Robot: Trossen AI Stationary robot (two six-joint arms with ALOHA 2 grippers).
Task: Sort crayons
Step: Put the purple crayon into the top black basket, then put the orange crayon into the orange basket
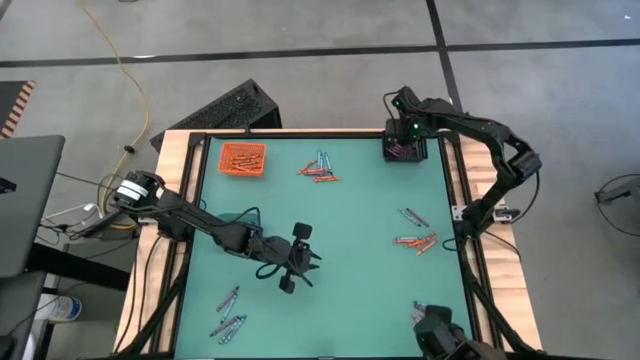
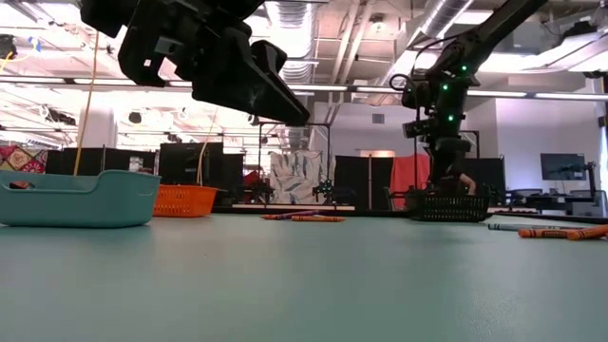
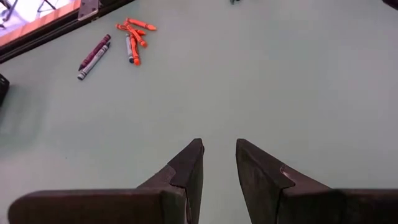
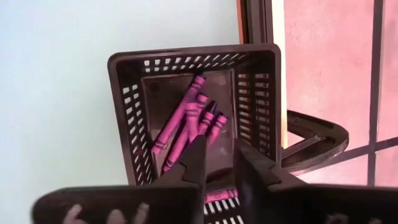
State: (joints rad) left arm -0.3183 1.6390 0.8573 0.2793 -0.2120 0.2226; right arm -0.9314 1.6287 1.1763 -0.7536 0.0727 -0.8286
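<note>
High view: the right gripper [image 1: 404, 138] is hovering directly over the black tray [image 1: 404, 150]; the left gripper [image 1: 297, 262] is waiting mid-counter [image 1: 350, 300].

Right wrist view: fingers [image 4: 198, 163] are standing slightly parted, gripping nothing, with purple crayons [image 4: 186, 127] lying below in the tray.

Left wrist view: fingers [image 3: 189, 171] are standing slightly parted, empty; orange crayons [image 3: 135, 36] are lying well ahead.

The floor [image 1: 300, 40] around the table is grey concrete crossed by dark lines, with a yellow cable [image 1: 125, 70] trailing over it. A grey tabletop stands beside the table, and a black wedge-shaped box stands on the floor at the far edge. In the low view, white ceiling ducts [image 2: 313, 28] and pipes run overhead, lit by strip lights [image 2: 560, 95]. Black partitions [image 2: 199, 163] and a wall monitor [image 2: 560, 166] stand at the back.
</note>
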